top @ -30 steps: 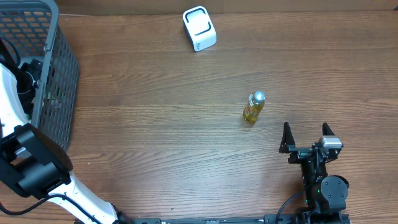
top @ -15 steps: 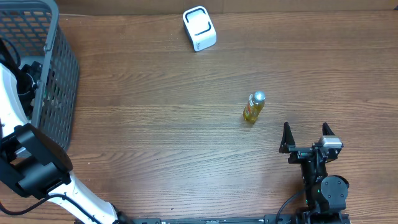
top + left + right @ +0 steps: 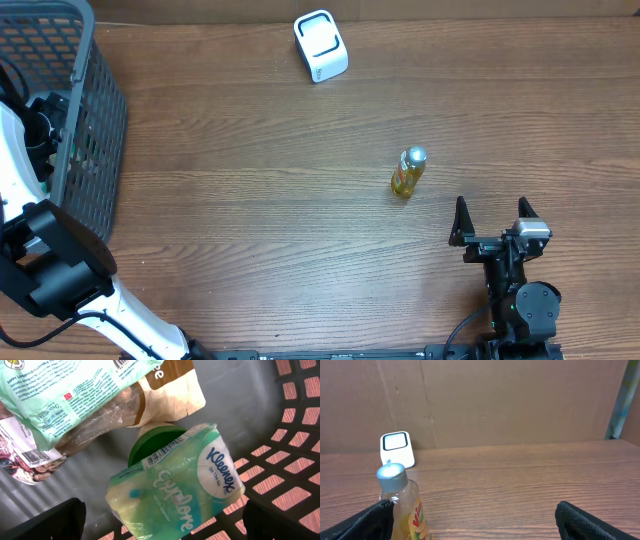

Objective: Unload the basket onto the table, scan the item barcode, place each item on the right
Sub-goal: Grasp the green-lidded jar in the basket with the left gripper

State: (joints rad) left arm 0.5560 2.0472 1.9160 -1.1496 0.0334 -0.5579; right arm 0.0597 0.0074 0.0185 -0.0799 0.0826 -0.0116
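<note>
Wooden table [image 3: 250, 230], brown grain, overhead view; contents as follows.

1. Grey basket [image 3: 95, 110], far left corner. My left arm reaches into it.
2. My left gripper [image 3: 172, 520]: jaws spread wide, nothing between the pads, hanging just above the tissue pack.
3. Tissue pack [image 3: 175, 485], pale green Kleenex wrap, lying tilted on the basket floor over a green lid [image 3: 150, 442]. Its barcode [image 3: 160, 452] faces up along the upper edge. I take this for the item to scan.
4. Wipes packet [image 3: 65, 385] and brown bag [image 3: 170, 390], heaped behind the pack.
5. White scanner [image 3: 321, 46], far edge, about mid-table, well apart from the basket.
6. Small bottle [image 3: 407, 173], yellow liquid and silver cap, upright, right of centre.
7. My right gripper [image 3: 491, 208], near edge, right side: jaws fully apart, empty, just short of the bottle.

Change over the last second: practically none. Table items sit where they were, both sets of jaws are as wide as before, and the left arm has barely stirred. By my reckoning the pick has not begun. Grasp, lift and carry to the scanner all remain.
</note>
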